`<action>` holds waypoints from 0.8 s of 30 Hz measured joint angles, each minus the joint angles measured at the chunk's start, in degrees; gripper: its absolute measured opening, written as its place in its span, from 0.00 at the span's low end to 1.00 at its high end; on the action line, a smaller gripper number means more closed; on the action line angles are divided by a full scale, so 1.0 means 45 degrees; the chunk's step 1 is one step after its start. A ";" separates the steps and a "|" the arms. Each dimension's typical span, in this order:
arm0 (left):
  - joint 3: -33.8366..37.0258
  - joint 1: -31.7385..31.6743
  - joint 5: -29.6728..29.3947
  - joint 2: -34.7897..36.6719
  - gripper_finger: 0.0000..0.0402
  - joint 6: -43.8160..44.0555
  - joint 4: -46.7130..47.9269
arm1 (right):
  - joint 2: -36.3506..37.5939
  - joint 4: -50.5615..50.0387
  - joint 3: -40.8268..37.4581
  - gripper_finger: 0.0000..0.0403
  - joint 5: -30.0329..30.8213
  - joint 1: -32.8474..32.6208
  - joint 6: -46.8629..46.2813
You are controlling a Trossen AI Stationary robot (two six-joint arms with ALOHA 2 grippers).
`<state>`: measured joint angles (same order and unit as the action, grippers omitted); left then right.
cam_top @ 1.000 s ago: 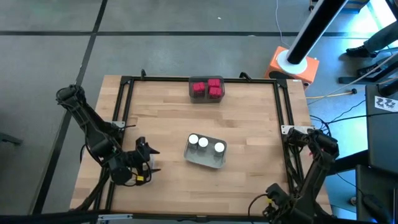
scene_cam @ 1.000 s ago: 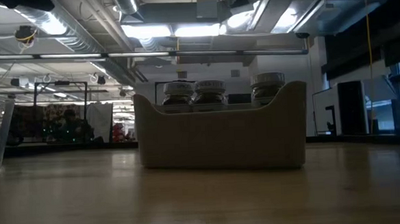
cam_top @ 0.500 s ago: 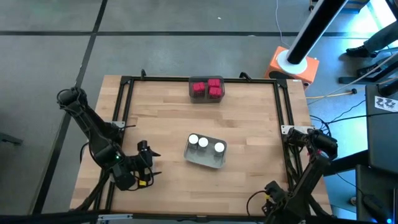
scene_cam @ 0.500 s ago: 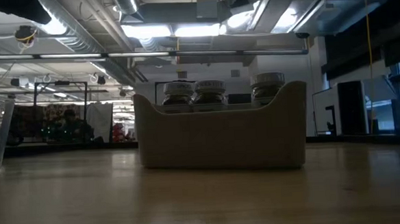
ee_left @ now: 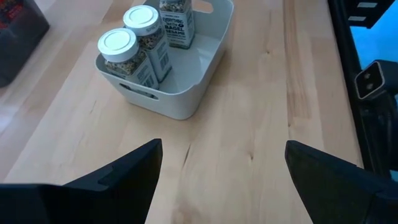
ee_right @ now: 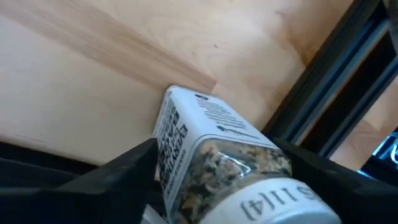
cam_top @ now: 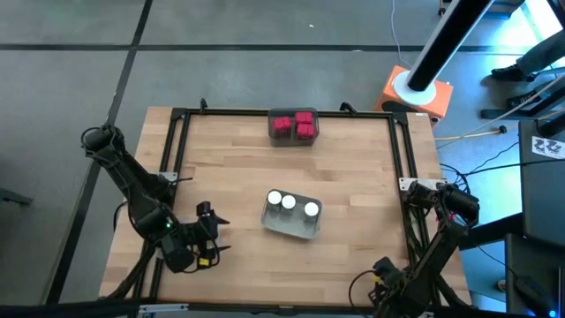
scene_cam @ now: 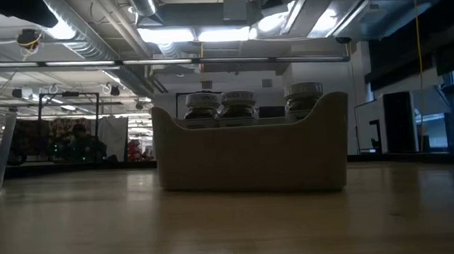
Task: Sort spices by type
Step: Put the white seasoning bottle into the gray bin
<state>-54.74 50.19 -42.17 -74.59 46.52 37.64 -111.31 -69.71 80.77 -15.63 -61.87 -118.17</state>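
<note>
**Right hand around a spice jar at the bench's near right corner**

High view: a grey tray (cam_top: 291,221) sits mid-bench with three white-topped jars (cam_top: 289,202) in it. A dark tray (cam_top: 294,126) at the far edge of the bench (cam_top: 238,177) holds three red blocky jars (cam_top: 295,124). The left hand (cam_top: 212,234) hangs over the near left part of the bench, well apart from both trays. The right arm is folded at the near right corner; its hand is not clear here.

Low view: the grey tray stands on the bench with the three jar tops showing above its wall.

Left wrist view: the left hand's fingers (ee_left: 112,177) stand wide apart with nothing between them, facing the grey tray.

Right wrist view: a white-topped jar (ee_right: 214,155) lies tilted between the right hand's (ee_right: 214,171) fingers, beside the bench's black frame rail (ee_right: 329,106). Whether the fingers press on it, I cannot tell.
</note>
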 joint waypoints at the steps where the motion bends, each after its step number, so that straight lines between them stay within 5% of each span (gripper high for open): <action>1: 0.0000 0.0004 0.0000 0.0000 0.80 0.0000 -0.0032 | 0.0000 0.0099 0.0000 0.72 0.0012 0.0000 0.0001; 8: 0.0000 0.0030 0.0000 0.0000 0.80 -0.0007 -0.0244 | 0.0010 0.0368 0.0018 0.51 0.0570 0.0015 0.0778; 15: 0.0000 0.0260 0.0005 0.0005 0.80 -0.0010 -0.0237 | 0.0004 0.0086 0.0740 0.51 0.2334 0.0846 0.2662; 24: 0.0000 0.0355 0.0053 0.0005 0.80 -0.0105 0.0291 | -0.0005 -0.0243 0.2466 0.51 0.6153 0.2653 0.6735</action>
<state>-54.74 51.79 -41.93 -74.56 46.05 38.95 -111.33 -70.80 91.87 12.06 -49.93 -87.87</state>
